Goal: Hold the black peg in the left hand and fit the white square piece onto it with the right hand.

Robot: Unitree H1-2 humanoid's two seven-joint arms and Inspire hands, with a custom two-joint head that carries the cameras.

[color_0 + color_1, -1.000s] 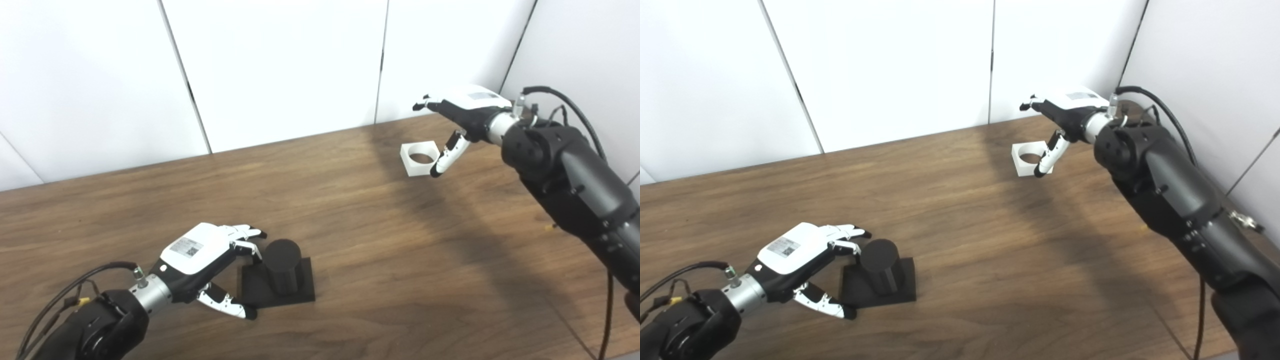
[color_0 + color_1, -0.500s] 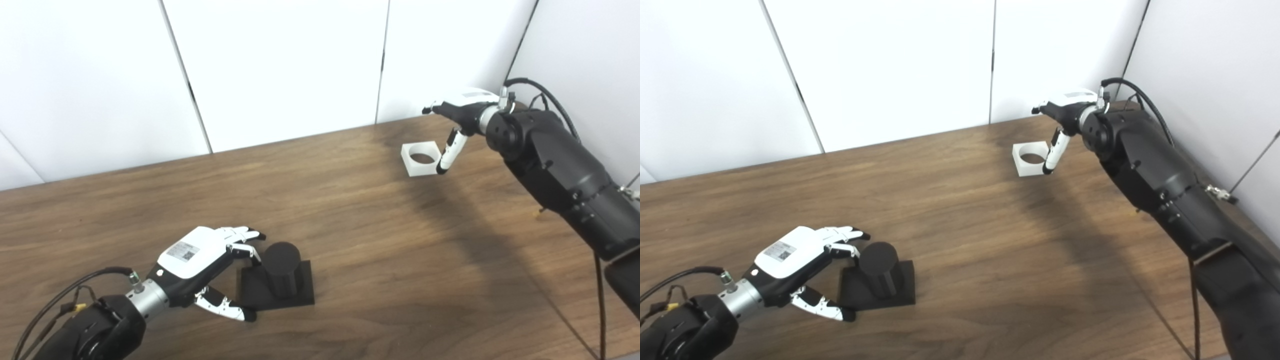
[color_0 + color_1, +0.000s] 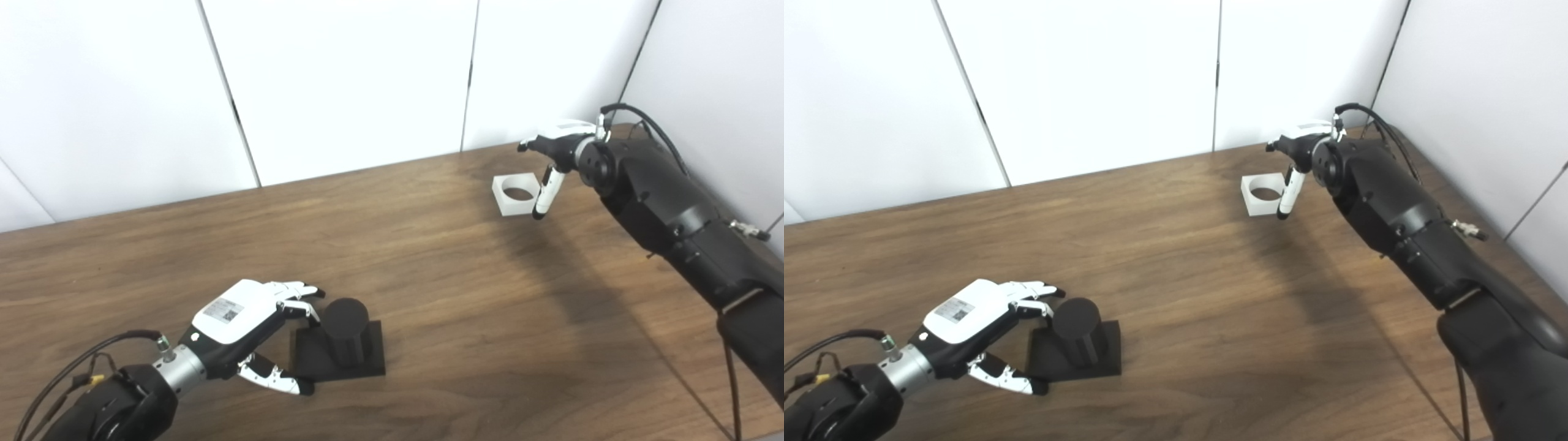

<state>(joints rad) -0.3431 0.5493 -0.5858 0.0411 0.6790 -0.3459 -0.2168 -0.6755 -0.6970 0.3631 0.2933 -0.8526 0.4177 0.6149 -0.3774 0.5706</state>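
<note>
White wall panels close the scene at the back and on the right side, and they meet the far edge of a dark wooden counter [image 3: 429,257]. Two things lie on it, well apart from each other.

At the far right corner sits the white square piece [image 3: 516,194], flat on the wood, with its round hole facing up. The right hand [image 3: 554,160] is just beside it, on its right edge. One white finger hangs down along that edge and seems to touch it, while the other fingers reach over the piece from behind. It holds nothing at this moment and its fingers are apart. The grasp looks not yet made.

Near the front left stands the black peg [image 3: 345,331], upright on its flat square base, so its long axis points straight up. The left hand [image 3: 248,321] is just to the left of it, with spread fingers around that side of the base and peg, holding the peg by its base.

The coming move seems to depend on the right hand closing across the piece, which lies to its left.
</note>
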